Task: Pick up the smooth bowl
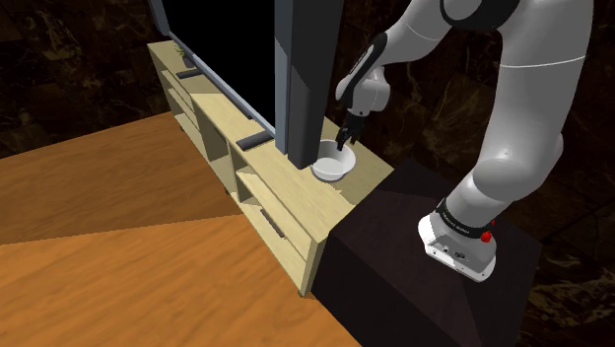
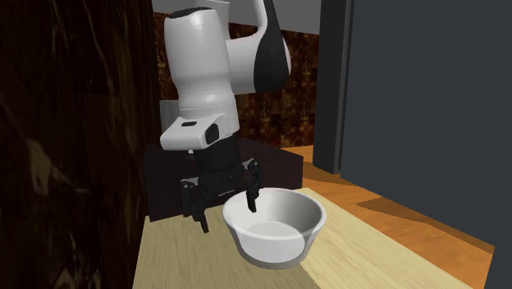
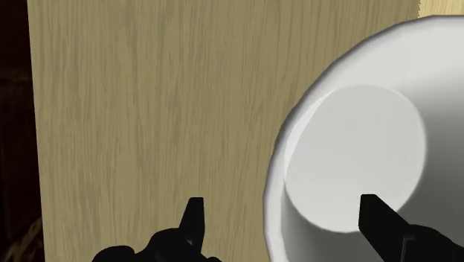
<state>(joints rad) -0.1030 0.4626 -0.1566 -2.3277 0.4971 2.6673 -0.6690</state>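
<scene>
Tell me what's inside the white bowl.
Nothing lies in the bowl: its white bottom shows bare. One finger of the open gripper hangs over it. The wooden top beneath is hidden.

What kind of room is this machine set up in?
Probably a living room: a low pale-wood cabinet with open shelves stands on a wooden floor, and a tall dark panel, perhaps a television, rises from its top beside a white bowl.

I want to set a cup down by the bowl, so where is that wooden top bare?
The wooden top is bare between the white bowl and the dark marbled wall, and between the bowl and the grey panel. It is crowded at the bowl's rim, which the open hand straddles.
</scene>
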